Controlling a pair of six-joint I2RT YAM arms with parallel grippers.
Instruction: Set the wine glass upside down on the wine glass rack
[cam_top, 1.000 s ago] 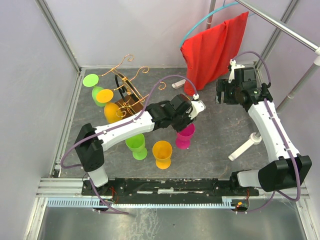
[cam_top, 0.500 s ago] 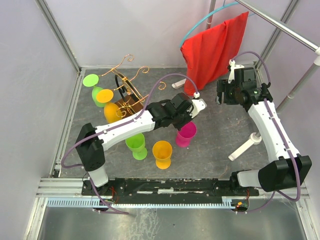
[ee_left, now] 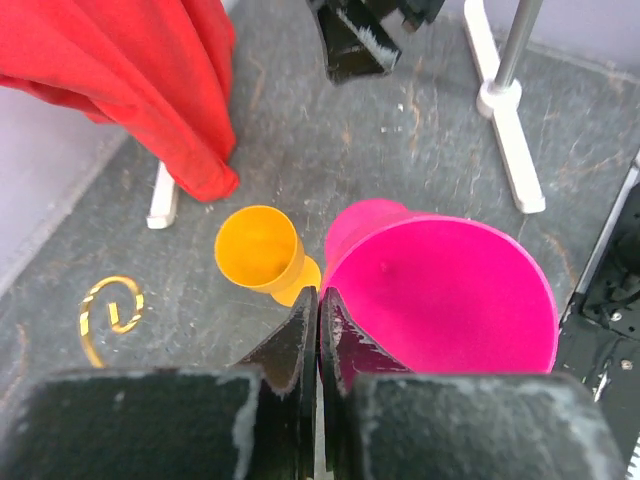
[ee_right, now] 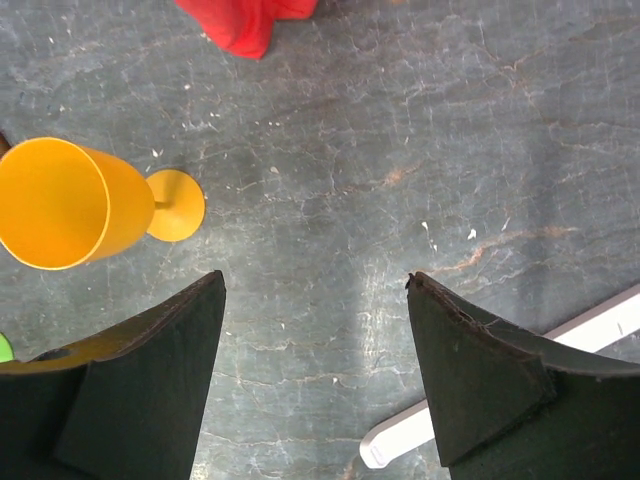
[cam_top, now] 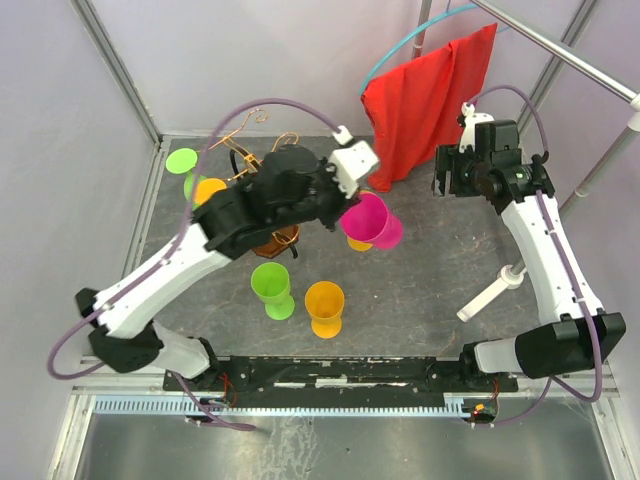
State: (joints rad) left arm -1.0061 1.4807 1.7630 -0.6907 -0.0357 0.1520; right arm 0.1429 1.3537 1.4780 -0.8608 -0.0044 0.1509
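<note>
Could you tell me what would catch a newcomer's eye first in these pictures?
The bright pink wine glass stands out first, gripped at its rim by the left pincer and held tilted above the middle of the table. Next is the red cloth hanging at the back right. After that come the green glass and the orange glass, standing upright side by side near the front.

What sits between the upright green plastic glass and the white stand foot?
An upright orange plastic wine glass, then bare grey table, shown in the top view.
</note>
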